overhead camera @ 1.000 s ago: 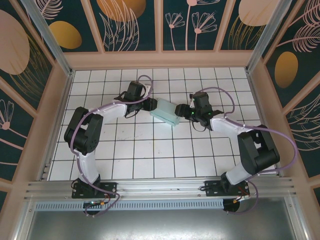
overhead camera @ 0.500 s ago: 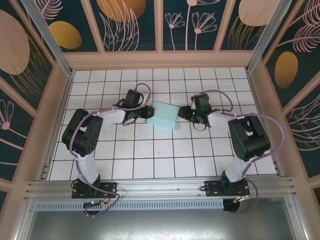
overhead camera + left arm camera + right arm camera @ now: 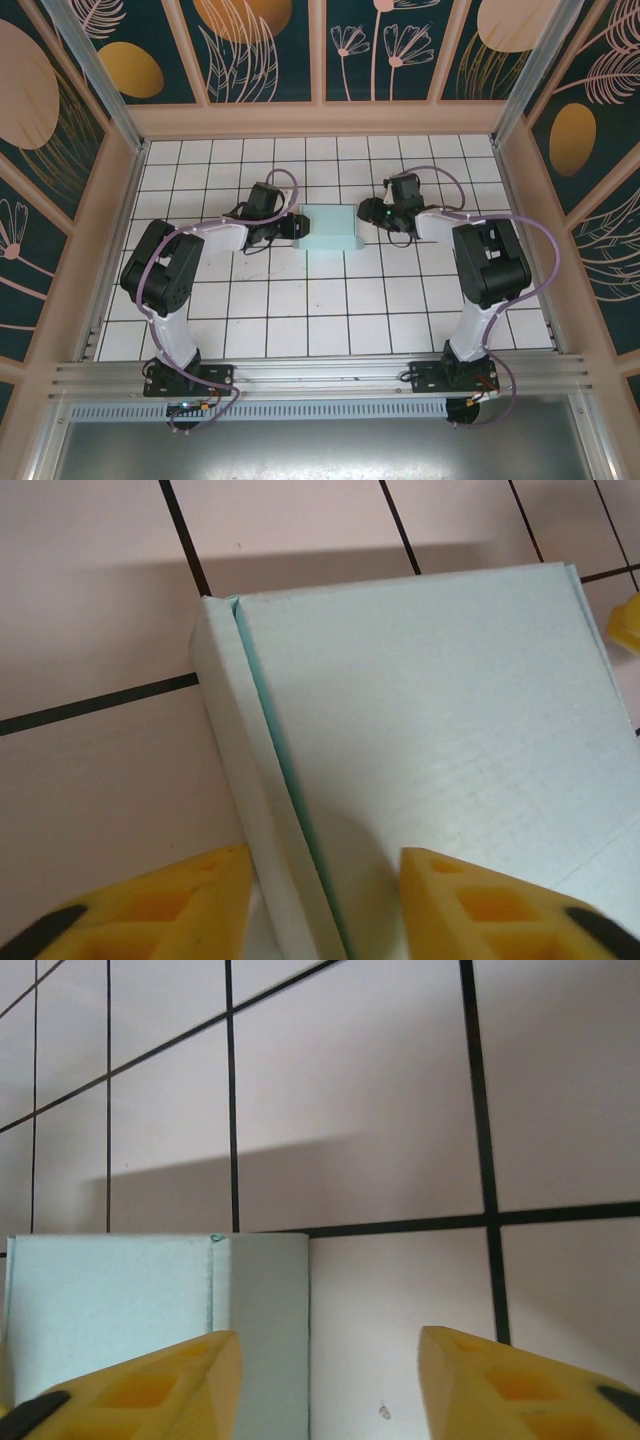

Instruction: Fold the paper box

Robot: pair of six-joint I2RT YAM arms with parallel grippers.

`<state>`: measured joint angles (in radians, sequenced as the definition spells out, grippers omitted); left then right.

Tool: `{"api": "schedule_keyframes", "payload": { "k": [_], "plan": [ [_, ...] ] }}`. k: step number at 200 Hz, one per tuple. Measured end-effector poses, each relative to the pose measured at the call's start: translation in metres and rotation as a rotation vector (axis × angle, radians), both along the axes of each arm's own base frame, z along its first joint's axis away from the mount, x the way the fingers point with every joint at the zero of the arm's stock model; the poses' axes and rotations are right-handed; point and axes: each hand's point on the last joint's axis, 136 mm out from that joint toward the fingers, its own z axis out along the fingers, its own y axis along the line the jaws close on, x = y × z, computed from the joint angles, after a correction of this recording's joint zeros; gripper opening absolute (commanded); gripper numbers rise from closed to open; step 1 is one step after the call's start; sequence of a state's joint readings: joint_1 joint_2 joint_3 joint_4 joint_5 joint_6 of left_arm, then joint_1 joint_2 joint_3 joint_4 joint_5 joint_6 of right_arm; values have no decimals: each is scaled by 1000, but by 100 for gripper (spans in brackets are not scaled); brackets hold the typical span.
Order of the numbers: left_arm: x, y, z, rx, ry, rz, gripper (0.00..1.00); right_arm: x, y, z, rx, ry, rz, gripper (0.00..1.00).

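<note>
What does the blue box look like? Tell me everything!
The paper box is pale mint-blue thin card, folded into a shallow rectangle with a doubled flap edge along one side. It lies flat on the white tiled table. The left gripper straddles that side, jaws open; the right gripper sits open by the other end.

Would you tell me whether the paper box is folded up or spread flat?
Folded up: the paper box is a shallow closed block with a visible side wall.

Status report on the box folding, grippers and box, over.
Left gripper open, straddling one edge of the paper box. Right gripper open at the opposite side, not gripping. Box closed up, flat on the tiled table between them.
</note>
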<state>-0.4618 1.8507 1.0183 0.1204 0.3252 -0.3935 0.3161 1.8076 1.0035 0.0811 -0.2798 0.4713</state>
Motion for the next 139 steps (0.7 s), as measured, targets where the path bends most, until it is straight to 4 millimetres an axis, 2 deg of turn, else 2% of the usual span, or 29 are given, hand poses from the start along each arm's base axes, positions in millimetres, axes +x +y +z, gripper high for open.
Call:
{"api": "schedule_keyframes", "payload": {
  "k": [30, 51, 77, 116, 139],
  "plan": [
    [5, -2, 17, -30, -34, 16, 56, 3, 0, 25, 8, -63, 6, 61],
    [9, -2, 22, -35, -59, 27, 56, 3, 4, 31, 29, -84, 19, 61],
    [10, -1, 22, -33, -59, 35, 49, -2, 10, 25, 37, -65, 43, 60],
    [11, 1, 13, -19, -46, 46, 44, -10, 22, -2, 30, -6, 77, 50],
    [12, 3, 7, -11, -35, 56, 41, -11, 23, -11, 31, 15, 84, 48]
  ]
}}
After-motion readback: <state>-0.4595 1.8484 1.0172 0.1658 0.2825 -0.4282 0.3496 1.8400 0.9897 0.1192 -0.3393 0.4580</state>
